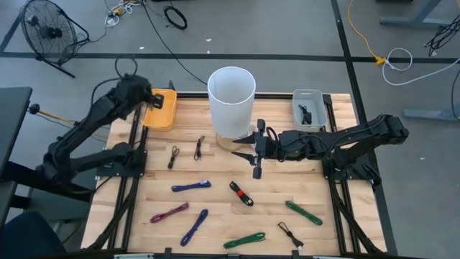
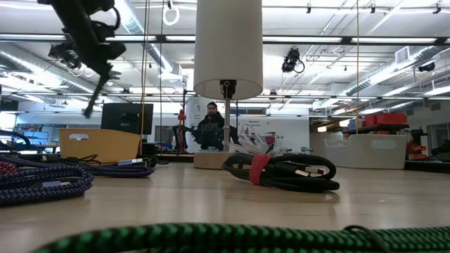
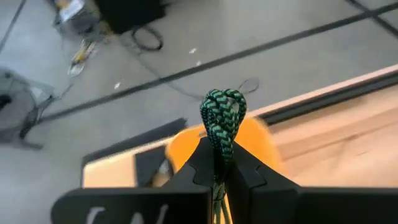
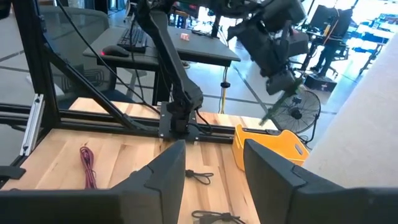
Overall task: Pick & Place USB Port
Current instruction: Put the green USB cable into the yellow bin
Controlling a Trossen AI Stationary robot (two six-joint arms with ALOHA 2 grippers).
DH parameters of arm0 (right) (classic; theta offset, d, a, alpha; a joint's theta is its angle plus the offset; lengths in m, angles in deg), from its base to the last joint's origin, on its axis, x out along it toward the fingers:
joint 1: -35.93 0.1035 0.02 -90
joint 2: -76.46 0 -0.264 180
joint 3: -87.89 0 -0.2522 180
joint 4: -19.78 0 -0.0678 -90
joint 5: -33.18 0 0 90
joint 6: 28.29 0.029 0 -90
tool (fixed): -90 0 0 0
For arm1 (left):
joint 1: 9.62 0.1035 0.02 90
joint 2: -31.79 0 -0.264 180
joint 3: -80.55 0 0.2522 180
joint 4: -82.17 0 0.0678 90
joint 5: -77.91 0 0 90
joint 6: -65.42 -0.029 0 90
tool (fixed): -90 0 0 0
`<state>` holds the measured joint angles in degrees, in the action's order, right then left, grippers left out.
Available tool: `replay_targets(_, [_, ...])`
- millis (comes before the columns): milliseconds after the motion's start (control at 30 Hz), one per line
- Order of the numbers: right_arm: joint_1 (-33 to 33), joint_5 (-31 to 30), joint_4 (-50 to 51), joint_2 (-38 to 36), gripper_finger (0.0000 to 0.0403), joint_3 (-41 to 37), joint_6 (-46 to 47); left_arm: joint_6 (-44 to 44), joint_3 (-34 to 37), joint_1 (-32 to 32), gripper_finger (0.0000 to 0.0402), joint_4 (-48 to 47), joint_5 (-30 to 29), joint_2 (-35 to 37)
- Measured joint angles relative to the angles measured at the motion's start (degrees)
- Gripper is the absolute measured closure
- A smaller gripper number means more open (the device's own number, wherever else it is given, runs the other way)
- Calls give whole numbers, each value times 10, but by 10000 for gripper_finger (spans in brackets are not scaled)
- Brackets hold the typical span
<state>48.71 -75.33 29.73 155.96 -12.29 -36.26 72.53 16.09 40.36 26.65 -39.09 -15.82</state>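
Note:
My left gripper (image 3: 219, 160) is raised over the orange bin (image 1: 161, 109) at the table's far left corner, shut on a bundled green-and-black braided cable (image 3: 222, 115). The right wrist view shows that cable (image 4: 281, 107) slanting down from the left gripper above the orange bin (image 4: 267, 146). My right gripper (image 1: 255, 157) is open near the table's middle, just in front of the white cylinder (image 1: 231, 90). It holds nothing, and its fingers (image 4: 165, 174) point toward the table's left. My left gripper pinches the folded bundle of the green-and-black cable between its two fingers, just below its looped end (image 3: 219, 142), which sticks out past the fingertips. The cable (image 2: 95, 98) is lifted clear, and its rest hangs slanting below the gripper over the orange bin (image 2: 98, 144).
A tall white cylinder on a small stand is at the far middle, with a grey bin (image 1: 309, 109) to its right. Several cables lie on the wood: blue (image 1: 190, 186), black with red tie (image 1: 241, 194), green (image 1: 303, 212), maroon (image 1: 169, 213), small black ones (image 1: 173, 157).

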Motion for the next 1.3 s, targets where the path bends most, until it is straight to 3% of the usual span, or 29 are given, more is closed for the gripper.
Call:
replay_targets(167, [6,0,0,0,241,0,0,27,-2,-30,387,-17,19,-4])
replay_targets(467, [7,0,0,0,241,0,0,54,28,-4,387,25,63,-72])
replay_targets(700, [8,0,9,0,241,0,0,72,21,14,387,77,29,-153])
replay_targets(1300, [8,0,17,0,241,0,10,78,-57,47,387,-26,-11,-340])
